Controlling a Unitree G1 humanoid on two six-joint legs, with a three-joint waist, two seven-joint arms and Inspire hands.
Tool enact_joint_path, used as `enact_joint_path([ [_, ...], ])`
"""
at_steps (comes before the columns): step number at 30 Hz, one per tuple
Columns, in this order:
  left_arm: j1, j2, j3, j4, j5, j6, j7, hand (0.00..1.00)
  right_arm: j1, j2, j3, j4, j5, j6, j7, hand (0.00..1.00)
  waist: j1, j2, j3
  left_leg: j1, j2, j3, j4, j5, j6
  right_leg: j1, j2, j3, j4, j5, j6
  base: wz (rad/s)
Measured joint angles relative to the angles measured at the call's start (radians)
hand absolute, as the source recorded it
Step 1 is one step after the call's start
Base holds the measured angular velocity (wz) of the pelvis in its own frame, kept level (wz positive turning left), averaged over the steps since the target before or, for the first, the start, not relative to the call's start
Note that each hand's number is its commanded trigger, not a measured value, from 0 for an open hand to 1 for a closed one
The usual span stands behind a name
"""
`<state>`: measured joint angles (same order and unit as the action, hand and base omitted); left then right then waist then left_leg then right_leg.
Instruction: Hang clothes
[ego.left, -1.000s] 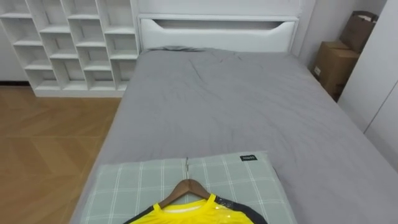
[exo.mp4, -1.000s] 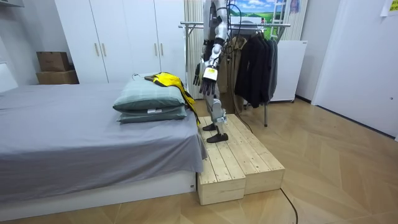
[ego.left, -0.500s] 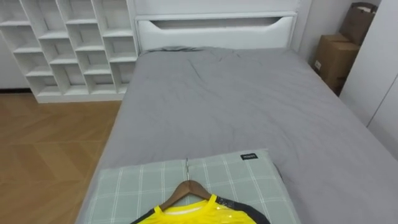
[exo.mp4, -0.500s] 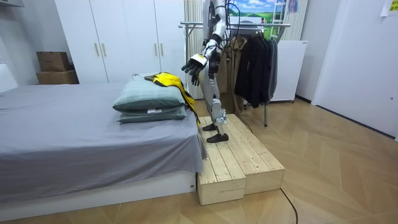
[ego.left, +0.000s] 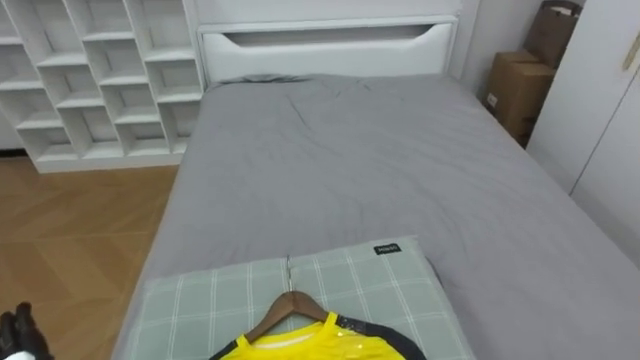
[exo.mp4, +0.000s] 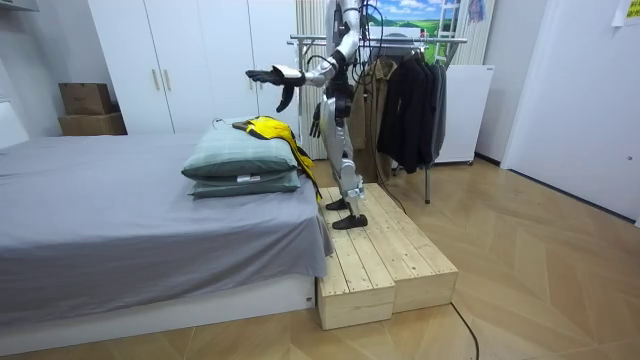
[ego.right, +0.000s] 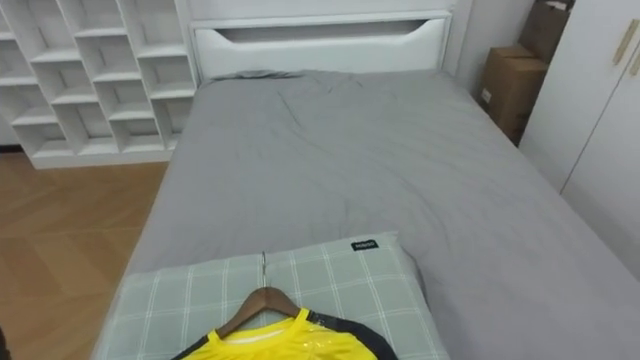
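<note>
The left hand (ego.left: 22, 335) comes in at the near corner, out over the floor beside the bed; in the room view that arm is stretched forward above the pillows, fingers released and spread, grasping nothing. The right hand (exo.mp4: 316, 125) hangs by the hip, and it is released too. The robot stands on a wooden platform (exo.mp4: 380, 260) at the bed's end.

To the right of the left hand and slightly ahead lies the yellow shirt (ego.left: 300, 348), already threaded on a wooden hanger (ego.left: 290, 305). Both rest flat on a green checked pillow (ego.left: 200, 295), with the hanger's metal hook (ego.left: 288, 270) pointing away from the hand, up the bed.

The shirt looks light, soft and rather slick, so pinching the cloth alone would likely bunch it or drag it off the hanger. The hanger is the stiff part. The best hold is probably its wooden neck just under the hook, leaving the hook free for a rail.

Beyond the pillow stretches the grey bed (ego.left: 340, 170), then the white headboard (ego.left: 320, 45). A white shelf unit (ego.left: 90, 70) stands far ahead of the hand, and cardboard boxes (ego.left: 515, 90) stand far off to its right
</note>
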<state>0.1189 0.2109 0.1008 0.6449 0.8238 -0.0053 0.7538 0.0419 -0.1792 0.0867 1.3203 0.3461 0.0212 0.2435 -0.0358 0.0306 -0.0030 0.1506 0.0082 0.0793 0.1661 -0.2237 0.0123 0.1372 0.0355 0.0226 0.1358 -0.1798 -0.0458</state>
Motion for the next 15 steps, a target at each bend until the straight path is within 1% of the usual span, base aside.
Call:
enact_joint_path([
  [4, -0.002, 0.0, -0.047, -0.062, 0.061, 0.0, -0.001, 0.0, -0.003, -0.009, 0.0, 0.0, -0.002, -0.001, 0.0, 0.0, -0.012, -0.004, 0.0025, 0.0, 0.0, 0.003, 0.0, 0.0, 0.0, -0.002, 0.0, 0.005, 0.001, 0.0, 0.0, -0.02],
  [6, -0.014, 0.0, -0.065, -0.098, 0.084, 0.0, -0.001, 0.0, -0.005, -0.01, 0.0, 0.0, -0.002, 0.0, -0.001, 0.0, -0.016, -0.006, 0.0034, -0.003, 0.0, 0.011, -0.001, 0.0, 0.0, -0.008, 0.001, 0.013, 0.001, 0.0, 0.0, -0.12],
  [10, -0.018, 0.0, -0.07, -0.122, 0.132, -0.001, -0.001, 0.0, -0.01, -0.01, 0.0, 0.0, -0.003, 0.001, -0.001, 0.0, -0.022, -0.009, 0.0036, -0.006, 0.001, 0.024, -0.001, 0.0, 0.0, -0.017, 0.002, 0.029, 0.0, 0.0, 0.0, -0.12],
  [15, -0.019, 0.0, -0.083, -0.129, 0.13, -0.001, -0.001, 0.0, -0.015, -0.01, 0.001, 0.001, -0.002, 0.001, -0.002, 0.0, -0.034, -0.01, 0.0033, -0.008, 0.0, 0.027, -0.001, 0.0, 0.0, -0.021, 0.001, 0.033, 0.0, 0.001, 0.002, -0.01],
])
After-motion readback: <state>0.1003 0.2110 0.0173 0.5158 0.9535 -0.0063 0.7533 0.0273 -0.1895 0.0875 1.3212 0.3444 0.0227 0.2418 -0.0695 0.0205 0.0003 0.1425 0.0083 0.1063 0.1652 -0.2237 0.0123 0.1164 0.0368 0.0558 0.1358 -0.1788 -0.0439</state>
